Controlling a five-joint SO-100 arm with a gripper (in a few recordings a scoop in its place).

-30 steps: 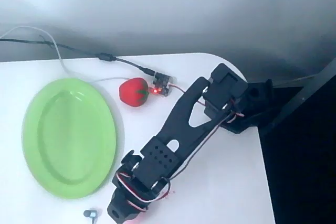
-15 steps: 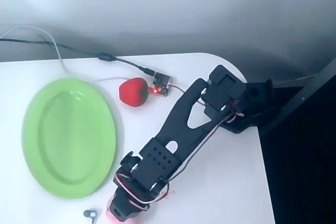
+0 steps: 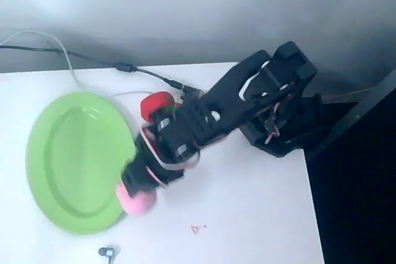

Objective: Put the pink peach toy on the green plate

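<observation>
The pink peach toy [image 3: 137,201] is a small pale pink ball held at the tip of my black gripper [image 3: 133,193], which is shut on it. Toy and gripper hover at the right rim of the large light-green oval plate [image 3: 74,159], which lies on the left of the white table. The gripper's body covers the top of the toy and I cannot see the fingers themselves. The picture of the arm is slightly blurred.
A red strawberry-like toy [image 3: 153,104] sits behind the arm near a small circuit board and cables [image 3: 124,66] at the table's back. A small metal object [image 3: 106,252] lies at the front edge. A red mark [image 3: 198,229] shows on the table. The arm's base [image 3: 291,122] stands at the right edge.
The arm has swung up and left from the table's front edge toward the plate, carrying the pink toy with it. A red mark on the table is now uncovered.
</observation>
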